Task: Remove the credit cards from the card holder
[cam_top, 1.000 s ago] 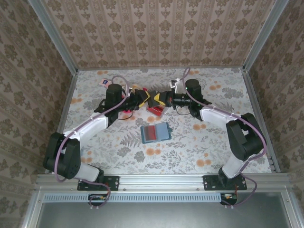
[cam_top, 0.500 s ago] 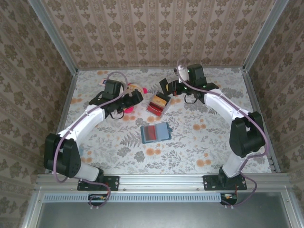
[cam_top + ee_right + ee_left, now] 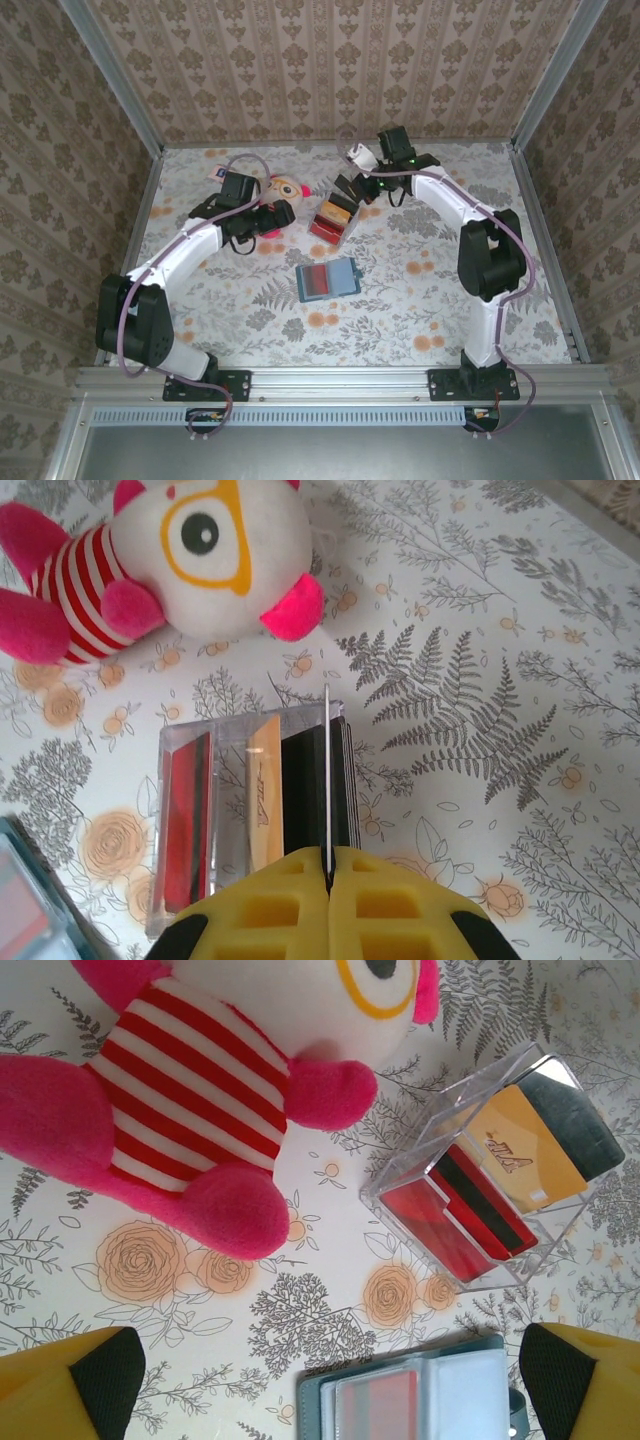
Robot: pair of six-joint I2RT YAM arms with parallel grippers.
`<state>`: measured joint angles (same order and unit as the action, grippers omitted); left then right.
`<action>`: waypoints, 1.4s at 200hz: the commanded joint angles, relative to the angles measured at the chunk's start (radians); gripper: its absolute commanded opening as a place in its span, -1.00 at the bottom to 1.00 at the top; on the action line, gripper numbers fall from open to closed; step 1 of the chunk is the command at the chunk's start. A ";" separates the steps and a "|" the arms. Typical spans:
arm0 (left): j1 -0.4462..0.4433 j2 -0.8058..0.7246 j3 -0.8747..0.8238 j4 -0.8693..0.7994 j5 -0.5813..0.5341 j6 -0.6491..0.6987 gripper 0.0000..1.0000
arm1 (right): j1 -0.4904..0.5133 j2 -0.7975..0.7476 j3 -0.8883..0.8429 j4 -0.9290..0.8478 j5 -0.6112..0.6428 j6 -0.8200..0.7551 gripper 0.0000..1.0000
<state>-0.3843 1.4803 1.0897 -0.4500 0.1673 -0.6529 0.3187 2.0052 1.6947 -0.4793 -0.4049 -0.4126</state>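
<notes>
1. The credit cards point(image 3: 520, 1155) are lying mostly in a clear plastic box point(image 3: 450, 1110) on the table point(image 3: 400, 300). Red, orange and dark ones are overlapping there.
2. One red card point(image 3: 385, 1405) is sitting in a see-through slot of the card holder point(image 3: 345, 275) and is not yet removed.
3. A further thin card point(image 3: 327, 760) is showing edge-on in the right wrist view. It is lining up over the dark end of the box, and whether it is touching the box cannot be told.
4. Handling, as judged: the cards are looking thin, stiff, light and slick. A pinch across both faces at an exposed short edge is advisable, drawing straight along the slot. A twisted pull is likely to bend the card or drag the holder along.
5. The card holder is lying open near the table's middle, just in front of the box and apart from it. It is appearing soft and light, so it is liable to lift or slide unless pinned.
6. The right gripper point(image 3: 327, 865) is clamping the thin card, its fingers pressed together.
7. The left gripper point(image 3: 330, 1365) is hanging with its fingers spread wide and holding nothing, the holder's upper edge showing between them.
8. A plush doll point(image 3: 200, 1090) is lying beside the box, on its left in the overhead view and not touching it. It is crowding the approach from that side.
</notes>
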 commanded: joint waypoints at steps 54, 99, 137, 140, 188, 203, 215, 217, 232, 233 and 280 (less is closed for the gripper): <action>0.009 -0.056 -0.062 0.028 0.020 -0.002 1.00 | 0.026 0.093 0.101 -0.168 0.005 -0.144 -1.00; 0.007 -0.061 -0.047 0.001 0.035 -0.002 1.00 | 0.030 0.148 0.149 -0.141 0.041 -0.146 -1.00; 0.008 -0.061 -0.058 0.001 0.037 -0.016 1.00 | 0.034 0.191 0.188 -0.161 0.059 -0.153 -1.00; 0.008 -0.062 -0.060 0.004 0.039 -0.020 1.00 | 0.034 0.191 0.188 -0.161 0.060 -0.154 -1.00; 0.003 -0.053 -0.083 0.028 0.060 -0.048 1.00 | 0.036 0.190 0.187 -0.174 0.069 -0.170 -0.79; 0.000 -0.055 -0.084 0.024 0.061 -0.050 1.00 | 0.040 0.174 0.186 -0.174 0.077 -0.157 -0.60; -0.003 -0.057 -0.083 0.021 0.062 -0.050 1.00 | 0.046 0.145 0.178 -0.158 0.074 -0.143 -0.50; -0.004 -0.057 -0.083 0.022 0.061 -0.051 1.00 | 0.046 0.140 0.175 -0.154 0.073 -0.141 -0.49; -0.007 -0.056 -0.085 0.018 0.061 -0.054 1.00 | 0.051 0.102 0.155 -0.120 0.078 -0.118 -0.43; -0.006 -0.056 -0.085 0.018 0.061 -0.054 1.00 | 0.052 0.099 0.154 -0.118 0.077 -0.116 -0.42; -0.019 -0.063 -0.091 0.005 0.063 -0.074 1.00 | 0.055 -0.006 0.111 -0.084 0.123 0.072 -0.31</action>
<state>-0.3912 1.4479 1.0122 -0.4305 0.2165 -0.6998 0.3676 2.1044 1.8297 -0.5900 -0.3237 -0.4732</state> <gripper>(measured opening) 0.999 0.326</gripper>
